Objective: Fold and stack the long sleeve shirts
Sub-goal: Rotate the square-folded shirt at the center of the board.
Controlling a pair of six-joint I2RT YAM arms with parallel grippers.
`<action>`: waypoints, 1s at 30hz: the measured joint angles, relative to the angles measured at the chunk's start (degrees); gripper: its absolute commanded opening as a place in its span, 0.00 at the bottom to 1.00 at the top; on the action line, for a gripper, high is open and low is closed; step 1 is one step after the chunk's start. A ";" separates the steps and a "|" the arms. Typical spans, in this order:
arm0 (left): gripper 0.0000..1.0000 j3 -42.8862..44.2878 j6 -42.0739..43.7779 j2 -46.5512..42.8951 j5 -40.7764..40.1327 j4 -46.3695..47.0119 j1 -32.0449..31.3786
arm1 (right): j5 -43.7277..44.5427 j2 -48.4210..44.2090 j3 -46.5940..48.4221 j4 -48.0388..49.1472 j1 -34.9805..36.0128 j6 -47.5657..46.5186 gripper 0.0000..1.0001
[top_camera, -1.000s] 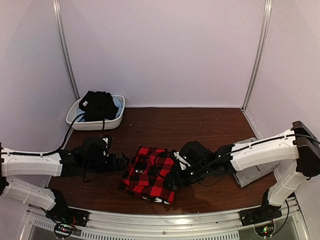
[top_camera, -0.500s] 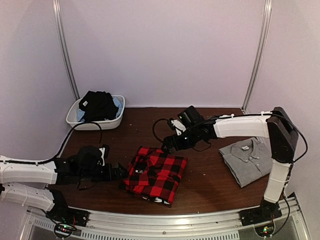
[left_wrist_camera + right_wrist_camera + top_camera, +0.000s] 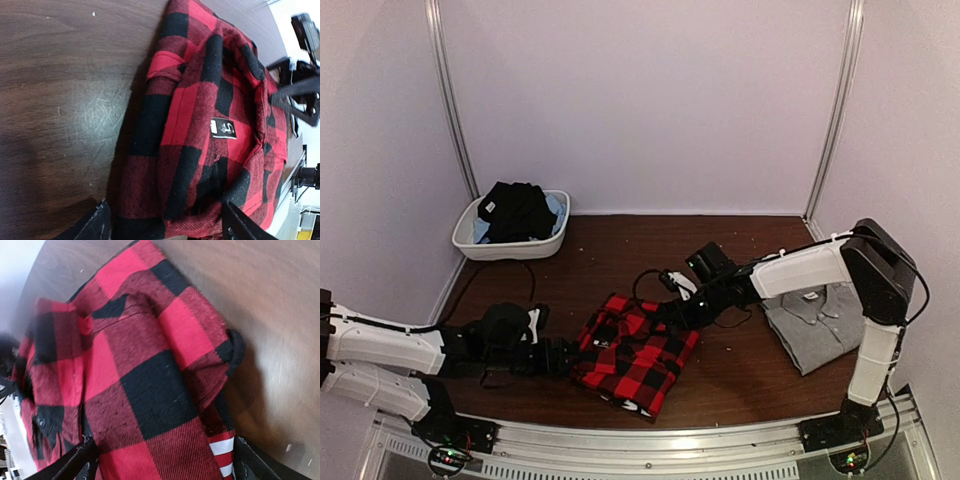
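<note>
Dark wooden tabletop, pale lilac walls. Red-and-black check flannel shirt lies folded into a rough square at near centre. Plain grey shirt lies folded flat to its right, apart from it. Left gripper sits low at the flannel's left edge, right gripper at its far right corner. Both sets of fingers are wide and straddle the cloth, nothing pinched. Judgement: opposite-edge grips suit lifting the bundle unspilled onto the grey.

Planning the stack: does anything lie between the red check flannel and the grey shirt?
Nothing lies on the table between the red check flannel and the grey shirt; only the right arm reaches across above it.
</note>
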 measured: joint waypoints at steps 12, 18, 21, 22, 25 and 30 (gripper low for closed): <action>0.70 5.51 5.60 10.49 2.01 2.40 5.20 | -2.05 -14.49 -22.60 14.43 6.56 12.76 0.92; 0.66 12.15 12.26 20.11 4.11 2.93 9.38 | 0.50 -15.54 -24.46 17.59 16.11 19.15 0.93; 0.66 14.99 15.50 23.10 4.96 2.82 11.65 | 2.56 -15.54 -23.89 16.98 19.52 20.74 0.94; 0.67 16.02 16.70 24.06 5.22 2.64 12.50 | 3.41 -15.54 -23.61 16.39 20.22 21.03 0.95; 0.71 19.30 20.50 26.14 5.86 1.68 14.78 | 7.87 -16.87 -22.97 11.89 19.93 21.66 0.96; 0.80 25.90 26.71 27.08 6.32 0.02 16.90 | 16.59 -23.98 -22.97 2.34 14.43 21.99 0.99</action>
